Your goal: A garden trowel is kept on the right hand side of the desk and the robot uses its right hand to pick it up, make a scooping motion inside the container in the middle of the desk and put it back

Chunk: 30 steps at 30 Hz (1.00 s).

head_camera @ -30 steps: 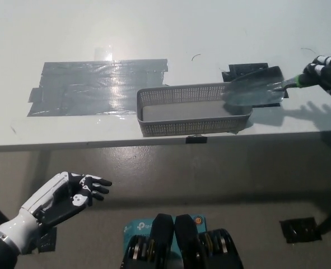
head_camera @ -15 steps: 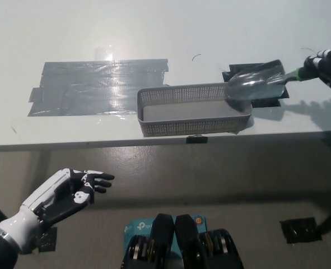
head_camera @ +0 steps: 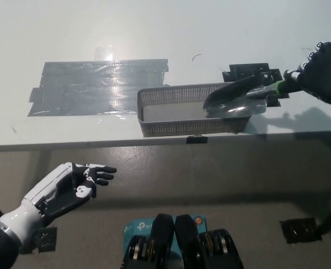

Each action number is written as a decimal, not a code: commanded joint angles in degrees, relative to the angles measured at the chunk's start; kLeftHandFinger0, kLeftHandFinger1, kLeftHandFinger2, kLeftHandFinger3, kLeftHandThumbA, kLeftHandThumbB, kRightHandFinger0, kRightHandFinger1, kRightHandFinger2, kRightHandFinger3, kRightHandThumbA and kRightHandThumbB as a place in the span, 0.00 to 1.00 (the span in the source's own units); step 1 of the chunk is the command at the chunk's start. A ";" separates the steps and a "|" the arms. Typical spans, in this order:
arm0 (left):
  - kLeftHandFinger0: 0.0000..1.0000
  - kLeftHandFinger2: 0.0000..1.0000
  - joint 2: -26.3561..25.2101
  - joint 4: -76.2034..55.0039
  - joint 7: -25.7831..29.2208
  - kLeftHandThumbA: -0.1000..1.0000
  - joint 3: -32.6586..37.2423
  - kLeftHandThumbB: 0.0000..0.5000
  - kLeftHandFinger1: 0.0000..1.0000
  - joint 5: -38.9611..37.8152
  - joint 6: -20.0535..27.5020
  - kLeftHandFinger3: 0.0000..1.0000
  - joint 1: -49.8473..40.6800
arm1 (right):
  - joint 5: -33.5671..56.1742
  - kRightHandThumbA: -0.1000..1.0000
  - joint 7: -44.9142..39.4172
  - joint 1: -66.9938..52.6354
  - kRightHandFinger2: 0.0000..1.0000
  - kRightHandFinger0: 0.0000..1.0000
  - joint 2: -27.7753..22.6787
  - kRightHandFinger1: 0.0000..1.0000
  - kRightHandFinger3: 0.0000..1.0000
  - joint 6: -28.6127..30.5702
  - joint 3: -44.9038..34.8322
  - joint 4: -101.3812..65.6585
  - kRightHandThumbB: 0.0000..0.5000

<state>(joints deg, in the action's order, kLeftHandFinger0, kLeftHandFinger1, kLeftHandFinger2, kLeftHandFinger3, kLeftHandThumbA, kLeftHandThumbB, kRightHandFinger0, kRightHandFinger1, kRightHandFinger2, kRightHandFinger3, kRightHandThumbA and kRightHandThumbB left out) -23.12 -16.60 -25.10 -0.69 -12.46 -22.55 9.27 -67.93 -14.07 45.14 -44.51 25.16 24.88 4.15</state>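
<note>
One trowel (head_camera: pixel 230 101) now above one basket (head_camera: pixel 171 127) — right hand (head_camera: pixel 322 72), fingers round its handle — left hand (head_camera: pixel 70 189), fingers apart

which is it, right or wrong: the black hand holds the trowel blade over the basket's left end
Wrong end. In the head view the right hand holds the trowel with its blade over the right end of the basket, not the left. The left hand rests open below the desk edge.

There was one desk (head_camera: pixel 154 28), one mesh container (head_camera: pixel 176 128), one trowel (head_camera: pixel 232 100), one large patch of grey tape (head_camera: pixel 98 84) and one small patch of black tape (head_camera: pixel 249 70). Two robot hands showed: one white left hand (head_camera: pixel 70 188), one black right hand (head_camera: pixel 322 73).
</note>
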 commanded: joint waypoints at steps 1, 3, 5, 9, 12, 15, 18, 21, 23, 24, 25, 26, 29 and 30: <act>0.83 0.75 -1.58 -2.09 -0.58 1.00 0.15 0.00 0.77 -0.80 -0.06 0.70 1.23 | -3.87 0.00 -1.91 2.53 0.28 0.00 -1.51 0.00 0.00 -0.96 -0.05 -0.45 0.00; 0.84 0.76 -1.62 -1.44 -0.84 1.00 0.10 0.01 0.78 -1.05 0.25 0.71 1.20 | -3.88 0.00 -8.09 3.52 0.33 0.00 0.01 0.00 0.30 -2.67 0.14 -1.92 0.00; 0.83 0.75 -1.61 -1.38 -0.90 1.00 0.05 0.03 0.78 -1.24 0.14 0.71 1.17 | -3.98 0.00 -9.36 3.94 0.35 0.00 0.87 0.00 0.32 -3.05 0.09 -1.89 0.04; 0.83 0.75 -1.46 -1.54 -0.90 1.00 0.51 0.00 0.78 -1.10 -0.37 0.73 1.58 | -3.63 0.00 -8.16 4.12 0.27 0.00 2.88 0.00 0.01 -3.81 -0.80 -1.38 0.00; 0.85 0.76 -1.49 -1.75 -0.94 1.00 0.86 0.02 0.79 -0.92 -0.65 0.73 1.80 | -6.97 0.00 -9.61 4.55 0.36 0.00 3.79 0.00 0.16 -4.83 0.00 -1.57 0.05; 0.83 0.75 -1.62 -1.35 -1.34 1.00 0.95 0.00 0.77 -1.10 0.43 0.73 1.82 | -8.91 0.00 -11.80 5.71 0.44 0.00 6.10 0.00 0.26 -6.03 0.55 -1.19 0.00; 0.82 0.73 -1.36 -1.30 -1.43 1.00 1.11 0.00 0.77 -1.50 0.28 0.72 2.18 | -8.73 0.00 -13.08 5.77 0.46 0.00 7.72 0.03 0.22 -7.08 0.11 -0.67 0.03; 0.83 0.73 -1.24 -1.20 -1.36 1.00 1.31 0.03 0.77 -1.45 0.12 0.72 2.47 | -9.53 0.09 -11.94 5.85 0.47 0.00 8.17 0.05 0.18 -6.75 0.40 -0.25 0.00; 0.81 0.73 -1.11 -1.18 -1.38 1.00 1.44 0.00 0.75 -1.55 0.26 0.72 2.67 | -9.51 0.08 -11.10 6.23 0.43 0.00 8.76 0.01 0.16 -6.09 0.80 0.45 0.00; 0.80 0.73 -0.97 -1.15 -1.40 1.00 1.52 0.00 0.75 -1.62 0.36 0.72 2.80 | -9.04 0.03 -9.96 6.44 0.40 0.00 8.96 0.00 0.14 -5.48 0.94 1.00 0.00; 0.81 0.73 -0.93 -1.26 -1.39 1.00 1.68 0.00 0.75 -1.51 0.06 0.71 3.00 | -9.14 0.04 -10.59 6.60 0.39 0.00 9.23 0.00 0.17 -5.65 1.12 0.98 0.00; 0.82 0.73 -0.88 -1.20 -1.52 1.00 1.89 0.00 0.76 -1.42 0.11 0.71 3.15 | -8.00 0.00 -10.52 6.75 0.39 0.00 9.58 0.00 0.16 -5.48 0.96 1.65 0.00; 0.83 0.74 -0.95 -1.02 -1.79 1.00 2.26 0.00 0.77 -1.37 -0.25 0.72 3.53 | -6.58 0.00 -9.20 6.85 0.39 0.00 10.79 0.00 0.15 -5.00 1.01 2.33 0.08; 0.83 0.75 -1.13 -1.02 -1.80 1.00 2.50 0.00 0.78 -1.10 -0.35 0.73 3.66 | -7.03 0.00 -8.52 6.86 0.39 0.00 11.46 0.00 0.17 -5.03 1.43 2.54 0.10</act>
<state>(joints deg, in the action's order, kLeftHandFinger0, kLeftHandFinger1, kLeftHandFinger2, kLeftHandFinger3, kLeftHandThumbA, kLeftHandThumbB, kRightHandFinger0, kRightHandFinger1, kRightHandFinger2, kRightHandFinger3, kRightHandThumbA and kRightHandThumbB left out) -23.10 -16.57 -25.91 1.43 -12.63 -22.86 11.25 -75.54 -24.90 47.69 -33.98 20.90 26.46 6.77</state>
